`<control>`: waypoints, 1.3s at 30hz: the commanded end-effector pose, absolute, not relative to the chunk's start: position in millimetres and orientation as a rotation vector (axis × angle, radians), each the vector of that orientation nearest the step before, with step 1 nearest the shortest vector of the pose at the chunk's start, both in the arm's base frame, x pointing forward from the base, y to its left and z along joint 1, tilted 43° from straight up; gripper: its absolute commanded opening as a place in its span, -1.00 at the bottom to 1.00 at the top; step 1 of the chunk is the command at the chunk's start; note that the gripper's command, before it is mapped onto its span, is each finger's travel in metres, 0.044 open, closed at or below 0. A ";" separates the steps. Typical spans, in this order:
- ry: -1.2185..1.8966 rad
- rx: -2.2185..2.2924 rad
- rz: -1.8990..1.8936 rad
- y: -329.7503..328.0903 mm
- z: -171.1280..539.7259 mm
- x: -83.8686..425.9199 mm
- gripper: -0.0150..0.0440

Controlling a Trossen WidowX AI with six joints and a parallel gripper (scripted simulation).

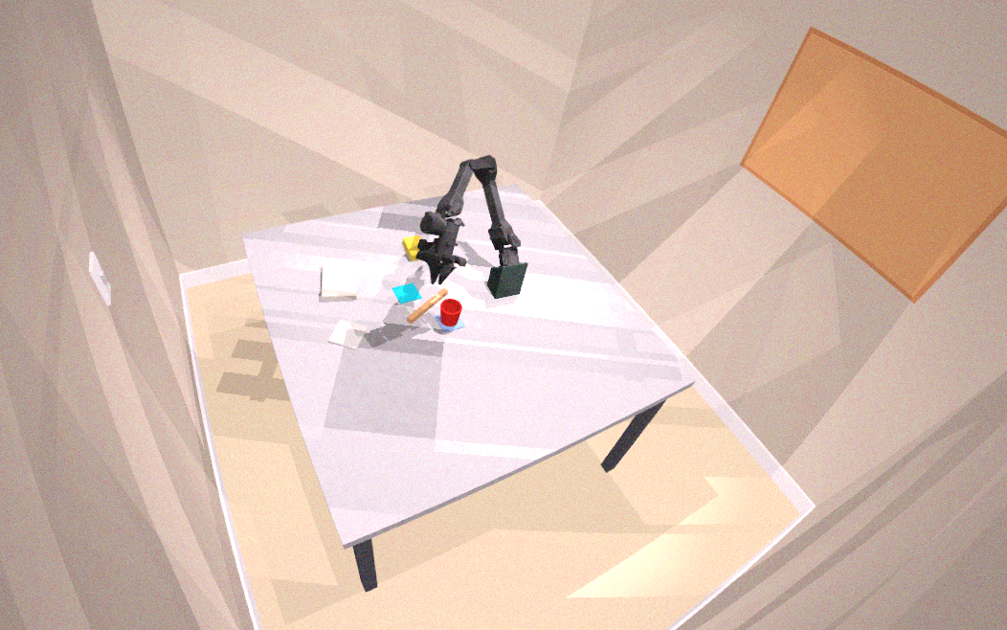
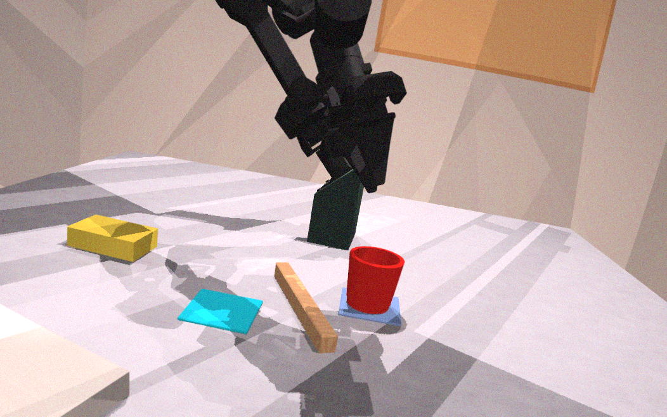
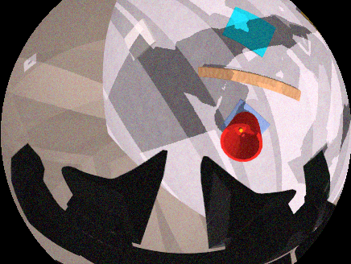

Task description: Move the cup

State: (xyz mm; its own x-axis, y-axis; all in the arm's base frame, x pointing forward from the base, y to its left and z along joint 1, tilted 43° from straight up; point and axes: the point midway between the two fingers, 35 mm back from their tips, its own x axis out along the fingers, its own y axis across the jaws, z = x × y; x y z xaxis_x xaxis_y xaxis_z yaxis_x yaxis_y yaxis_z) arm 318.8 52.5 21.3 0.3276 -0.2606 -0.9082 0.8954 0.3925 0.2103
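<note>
gripper [image 1: 439, 280] [image 2: 372, 189] [image 3: 184, 158] part-open, empty | red cup [image 1: 450, 313] [image 2: 375, 282] [image 3: 241, 146] beyond fingertips, upright on blue pad [image 1: 460, 325] [image 2: 392, 315] [image 3: 262, 119] | yellow speck [image 3: 241, 129] inside, possibly marble

Yellow block [image 1: 413, 248] [image 2: 109, 239] and wooden bar [image 1: 427, 305] [image 2: 305, 308] [image 3: 250, 78] on the pale table [image 1: 490, 416] [image 2: 491, 275] [image 3: 185, 161].

You cannot read any text, label, brand, number or sign in these three views. On the wall plate [image 1: 100, 278] [image 3: 30, 63] there are small darker marks, but for you they are too small to tell what they are.
</note>
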 end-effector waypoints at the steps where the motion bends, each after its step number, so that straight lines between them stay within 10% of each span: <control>1: 0.832 0.759 -1.349 46.3 -34.0 268.2 0.01; 39: 0.671 0.658 -1.550 15.9 -77.8 237.3 0.01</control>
State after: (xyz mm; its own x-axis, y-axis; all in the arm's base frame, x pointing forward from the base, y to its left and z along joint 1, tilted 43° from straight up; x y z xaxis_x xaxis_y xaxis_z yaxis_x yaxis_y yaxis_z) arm 238.3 20.6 -74.2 -0.0737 -0.6599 -0.7477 0.9968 -0.0721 -0.0347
